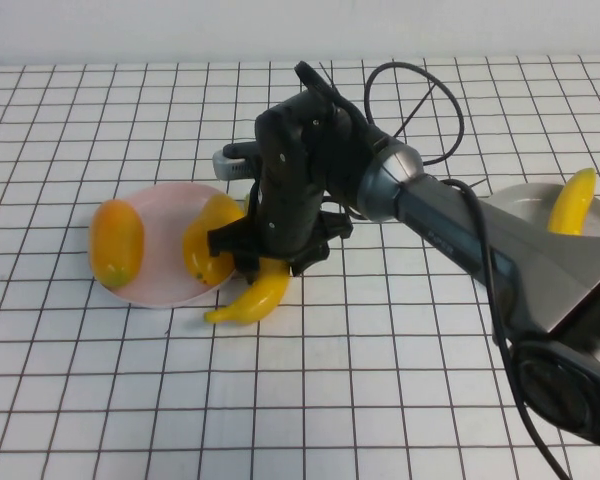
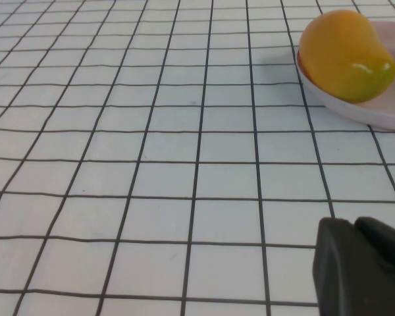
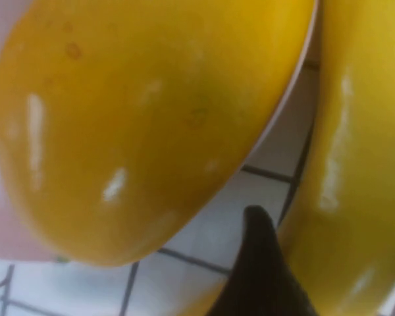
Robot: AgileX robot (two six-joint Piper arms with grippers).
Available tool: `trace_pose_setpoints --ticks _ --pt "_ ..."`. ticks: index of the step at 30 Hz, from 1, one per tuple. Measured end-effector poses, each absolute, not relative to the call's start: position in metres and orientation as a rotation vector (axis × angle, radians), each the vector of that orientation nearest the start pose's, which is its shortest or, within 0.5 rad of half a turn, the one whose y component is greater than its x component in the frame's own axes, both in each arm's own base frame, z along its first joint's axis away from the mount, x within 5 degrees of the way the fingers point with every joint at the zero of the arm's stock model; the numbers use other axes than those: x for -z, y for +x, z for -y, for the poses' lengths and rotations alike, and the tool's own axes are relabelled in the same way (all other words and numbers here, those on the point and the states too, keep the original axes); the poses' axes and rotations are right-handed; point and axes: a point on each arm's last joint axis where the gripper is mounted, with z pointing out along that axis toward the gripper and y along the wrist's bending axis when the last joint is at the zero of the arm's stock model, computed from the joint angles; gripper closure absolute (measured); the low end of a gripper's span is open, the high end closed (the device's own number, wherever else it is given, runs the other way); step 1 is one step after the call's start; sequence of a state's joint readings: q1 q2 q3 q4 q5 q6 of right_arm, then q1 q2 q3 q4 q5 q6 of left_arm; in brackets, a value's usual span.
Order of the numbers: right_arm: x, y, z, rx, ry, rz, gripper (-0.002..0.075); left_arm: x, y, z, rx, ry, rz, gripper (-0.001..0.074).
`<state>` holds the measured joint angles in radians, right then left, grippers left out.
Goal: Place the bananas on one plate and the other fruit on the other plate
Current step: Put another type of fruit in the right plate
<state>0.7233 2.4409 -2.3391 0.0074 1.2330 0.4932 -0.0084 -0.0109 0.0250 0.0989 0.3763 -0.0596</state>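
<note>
A white table ruled in a black grid fills the view; no writing shows. The right gripper, jaws spread, straddles a banana beside the pink plate holding two mangoes. Left gripper clenched, near that plate. Farther right, another banana lies on the grey plate.

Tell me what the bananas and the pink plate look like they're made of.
Bananas: likely moulded plastic, glossy, with bright highlights on smooth yellow skin. Pink plate: probably matte plastic or melamine, dull and even, no glare. Open right gripper is lowered over one banana; left gripper is shut.
</note>
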Motion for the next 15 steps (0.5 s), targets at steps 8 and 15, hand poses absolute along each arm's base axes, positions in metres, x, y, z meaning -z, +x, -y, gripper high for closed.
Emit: trace_pose_setpoints --ticks 8,15 --pt "-0.191 0.392 -0.347 -0.258 -0.329 -2.878 0.0323 -0.172 0.053 -0.003 -0.051 0.013 -1.872 0.0738" --pt "-0.215 0.394 -0.341 -0.252 -0.318 -2.816 0.0409 -0.172 0.053 -0.003 -0.051 0.013 -1.872 0.0738"
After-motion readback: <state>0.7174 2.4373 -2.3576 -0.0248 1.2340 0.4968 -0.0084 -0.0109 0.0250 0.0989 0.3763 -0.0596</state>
